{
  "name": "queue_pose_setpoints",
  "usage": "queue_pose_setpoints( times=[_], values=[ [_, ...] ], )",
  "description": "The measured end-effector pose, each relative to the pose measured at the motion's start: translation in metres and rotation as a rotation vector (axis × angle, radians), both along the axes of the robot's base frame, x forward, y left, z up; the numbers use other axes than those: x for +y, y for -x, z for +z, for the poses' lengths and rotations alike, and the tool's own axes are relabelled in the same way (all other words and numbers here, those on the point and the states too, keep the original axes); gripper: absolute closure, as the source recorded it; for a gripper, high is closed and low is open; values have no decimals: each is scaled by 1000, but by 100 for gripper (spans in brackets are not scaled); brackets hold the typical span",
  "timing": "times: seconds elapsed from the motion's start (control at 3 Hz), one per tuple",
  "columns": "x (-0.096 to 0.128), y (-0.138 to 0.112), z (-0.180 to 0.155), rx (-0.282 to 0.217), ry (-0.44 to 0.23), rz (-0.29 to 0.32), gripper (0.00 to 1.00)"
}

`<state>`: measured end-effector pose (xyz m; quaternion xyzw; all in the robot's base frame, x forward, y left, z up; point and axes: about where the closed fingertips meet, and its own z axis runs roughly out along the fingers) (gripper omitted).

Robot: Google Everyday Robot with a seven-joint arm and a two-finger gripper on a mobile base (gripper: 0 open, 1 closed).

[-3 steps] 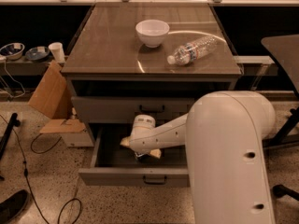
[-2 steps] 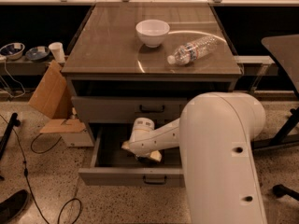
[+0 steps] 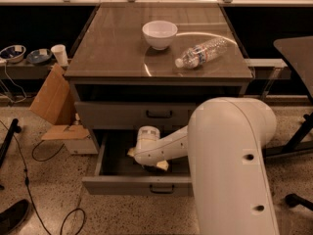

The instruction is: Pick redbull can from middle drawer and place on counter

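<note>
Grey middle drawer (image 3: 122, 185) open, gripper (image 3: 146, 159) inside

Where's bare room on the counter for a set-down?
Bare: the counter left of the white bowl, out to its left edge. Crowded right of centre: bowl, lying water bottle. The gripper is inside the open middle drawer.

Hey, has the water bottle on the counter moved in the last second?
No. The water bottle still lies right of the white bowl on the counter; the claw is down in the open middle drawer.
</note>
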<state>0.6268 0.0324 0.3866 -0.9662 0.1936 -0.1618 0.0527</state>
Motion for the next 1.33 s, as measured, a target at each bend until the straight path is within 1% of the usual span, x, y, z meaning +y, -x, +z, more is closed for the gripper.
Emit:
queue_pose_setpoints(
  times=[0.33, 0.67, 1.0, 1.33],
  values=[
    [6, -3, 6, -21, -5, 5, 19],
    [11, -6, 7, -18, -6, 23, 42],
    [16, -8, 2, 7, -5, 45, 42],
    [17, -9, -8, 53, -7, 60, 11]
  ],
)
